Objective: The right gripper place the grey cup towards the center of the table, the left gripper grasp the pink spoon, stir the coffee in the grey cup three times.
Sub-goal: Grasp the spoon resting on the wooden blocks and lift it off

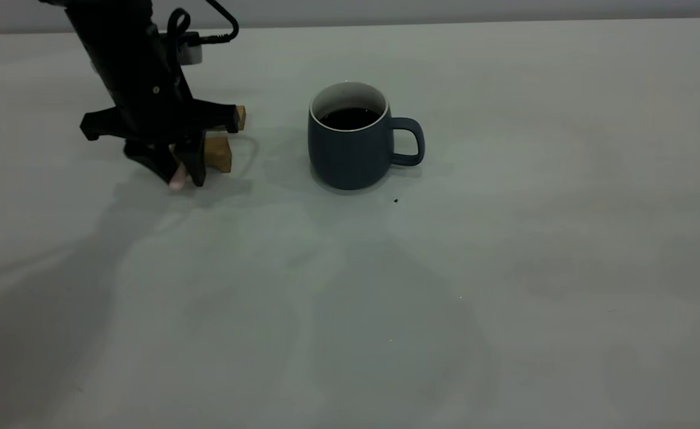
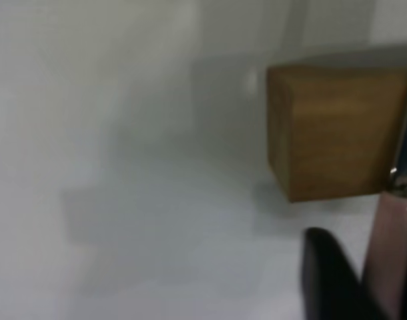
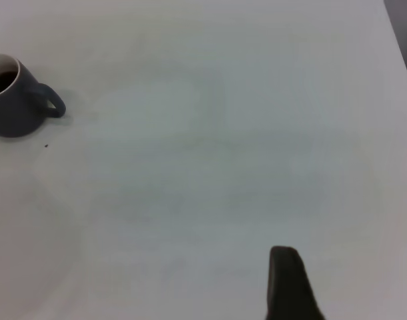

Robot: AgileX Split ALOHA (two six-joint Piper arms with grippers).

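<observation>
One pale table (image 1: 505, 268), seemingly speckled.

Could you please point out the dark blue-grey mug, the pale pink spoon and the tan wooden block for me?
Dark blue-grey matte mug (image 1: 347, 155), exterior view, on its rounded belly.
Pale pink spoon (image 2: 390, 247), left wrist view, on its pink handle.
Tan wooden block (image 2: 336, 133), left wrist view, on its front face.
</observation>
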